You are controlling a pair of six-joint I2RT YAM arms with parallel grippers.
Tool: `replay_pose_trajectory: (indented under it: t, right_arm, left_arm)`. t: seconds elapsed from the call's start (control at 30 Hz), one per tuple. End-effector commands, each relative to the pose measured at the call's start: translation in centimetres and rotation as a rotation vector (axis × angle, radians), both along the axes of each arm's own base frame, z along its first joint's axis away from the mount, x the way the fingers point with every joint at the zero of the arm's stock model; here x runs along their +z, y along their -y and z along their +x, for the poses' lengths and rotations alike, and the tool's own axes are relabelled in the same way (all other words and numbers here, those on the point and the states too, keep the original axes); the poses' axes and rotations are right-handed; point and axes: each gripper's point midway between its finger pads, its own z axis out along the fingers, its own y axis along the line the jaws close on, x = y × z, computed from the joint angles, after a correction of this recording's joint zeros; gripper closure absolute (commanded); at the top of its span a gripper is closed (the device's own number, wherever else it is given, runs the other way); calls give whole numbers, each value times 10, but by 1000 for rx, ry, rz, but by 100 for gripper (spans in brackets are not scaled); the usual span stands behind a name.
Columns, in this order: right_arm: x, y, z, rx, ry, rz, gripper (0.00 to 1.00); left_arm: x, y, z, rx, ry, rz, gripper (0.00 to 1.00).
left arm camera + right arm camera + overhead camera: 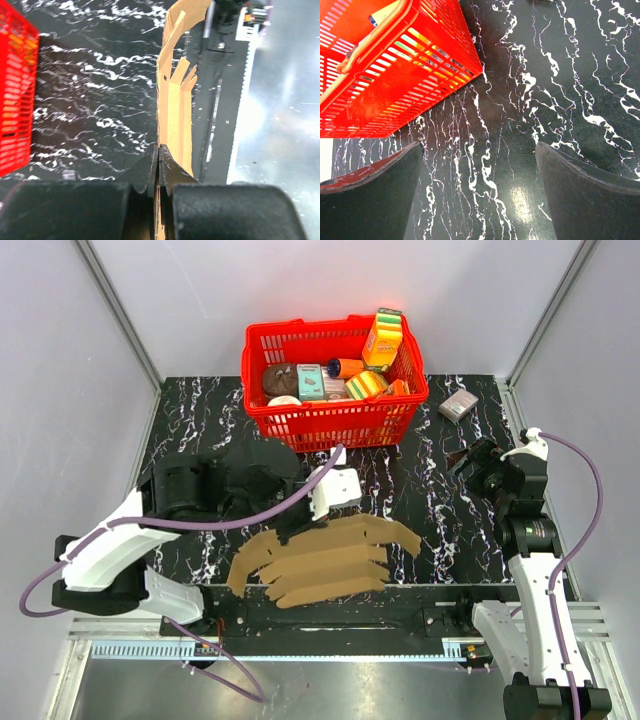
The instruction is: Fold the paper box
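Observation:
The paper box [322, 562] is a flat brown die-cut cardboard sheet with flaps, lying near the table's front edge. My left gripper [297, 527] is shut on the sheet's far edge. In the left wrist view the black fingers [172, 175] pinch the cardboard, and the paper box [175, 115] runs away from them, edge-on and partly lifted. My right gripper [476, 462] hovers open over bare marble at the right, well away from the sheet. In the right wrist view its gripper [477, 147] has nothing between the wide-set fingers [380, 195].
A red basket [330, 422] full of colourful packages stands at the back centre; its wall [410, 75] is just left of the right gripper. A small grey-pink box [458, 405] lies right of it. White walls enclose the black marble table [440, 520].

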Motion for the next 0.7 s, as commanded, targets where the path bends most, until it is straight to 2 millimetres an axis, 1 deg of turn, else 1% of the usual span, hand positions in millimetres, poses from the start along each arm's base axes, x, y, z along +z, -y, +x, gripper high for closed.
replay_pose_trajectory:
  t: [0.0,0.03,0.07,0.13,0.17,0.23,0.27,0.3,0.33,0.37,0.43,0.47,0.53,0.57,0.6,0.67]
  right_arm:
    - [24,3,5,-12,66,-15,0]
    - [24,3,4,-12,66,-15,0]
    - [24,3,4,-13,66,-12,0]
    - [24,3,4,-12,68,-15,0]
    - [23,4,4,-15,65,-15,0]
    - [22,4,4,-15,65,-16,0]
    - [21,3,4,-16,63,-12,0]
    - [20,3,4,-17,61,-9,0]
    - [19,3,5,-14,61,-8,0]
    - [19,2,5,-11,60,-3,0]
    - [17,1,5,-7,55,-2,0]
    - [17,1,5,-7,55,-2,0]
    - [17,2,5,-9,55,-4,0]
    - [19,2,5,-9,60,-4,0]
    - [19,2,5,-9,61,-4,0]
    - [17,1,5,-8,58,-4,0]
  left_arm:
    - [33,-5,-43,-172,-98,-153,100]
    - [33,-4,-46,-186,-109,-159,100]
    - [24,-3,-50,-205,-132,-142,100]
    - [15,0,-50,-208,-136,-132,100]
    - [-5,2,-44,-178,-139,-79,100]
    - [-27,8,-35,-136,-131,-35,100]
    - [-52,9,-27,-100,-129,30,100]
    - [-65,14,-24,-90,-135,59,100]
    - [-73,20,-21,-88,-133,66,100]
    - [-91,21,-19,-83,-134,105,100]
    - [-110,31,-13,-93,-127,115,100]
    - [-114,33,-12,-104,-129,108,100]
    - [-119,38,3,-82,-110,98,100]
    - [-126,37,8,-70,-109,110,100]
    - [-129,35,19,-43,-100,115,100]
    - [-130,35,32,-16,-78,109,100]
